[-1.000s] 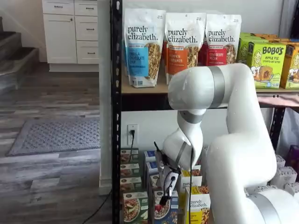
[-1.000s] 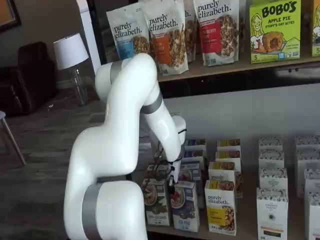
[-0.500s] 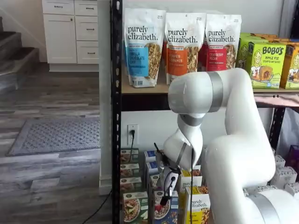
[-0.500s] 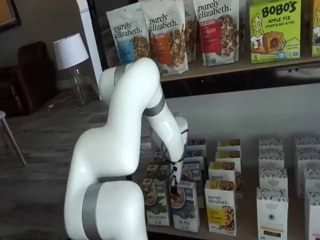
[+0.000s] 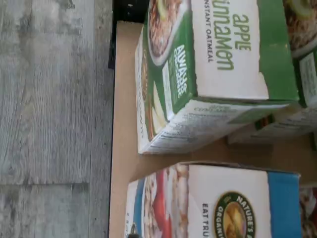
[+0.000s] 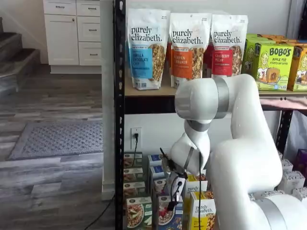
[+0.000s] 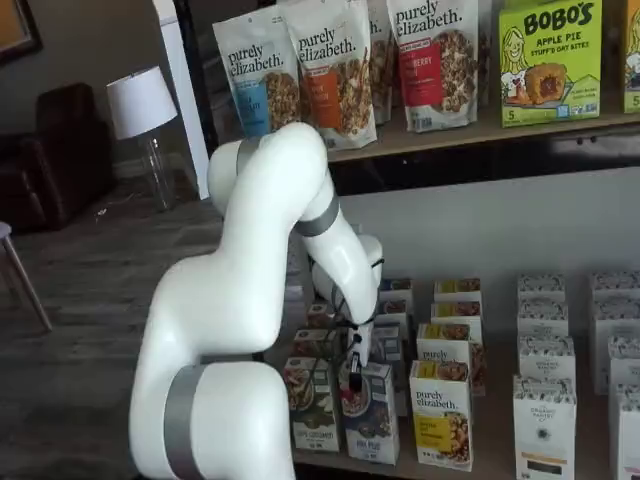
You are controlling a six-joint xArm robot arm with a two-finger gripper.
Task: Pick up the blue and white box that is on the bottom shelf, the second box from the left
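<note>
The blue and white box (image 7: 372, 425) stands upright at the front of the bottom shelf (image 7: 485, 450), between a green-and-white carton (image 7: 312, 405) and a yellow-and-white carton (image 7: 440, 415). My gripper (image 7: 352, 378) hangs just in front of the box's face, its black fingers pointing down and standing open. In a shelf view the gripper (image 6: 169, 207) sits right in front of the same box (image 6: 167, 219). The wrist view looks down on the box's top (image 5: 223, 203) with its gold seal, beside the green carton (image 5: 218, 64) on the tan board (image 5: 123, 99).
More cartons stand in rows behind the front ones. White cartons (image 7: 545, 420) fill the shelf to the right. A black post (image 6: 119, 120) rises at the rack's left edge. Granola pouches (image 6: 184, 43) line the upper board. Grey wood floor (image 5: 49, 99) lies in front.
The arm has sunk and shifted slightly to the right. The gripper has come down in front of the blue and white box. No box has moved.
</note>
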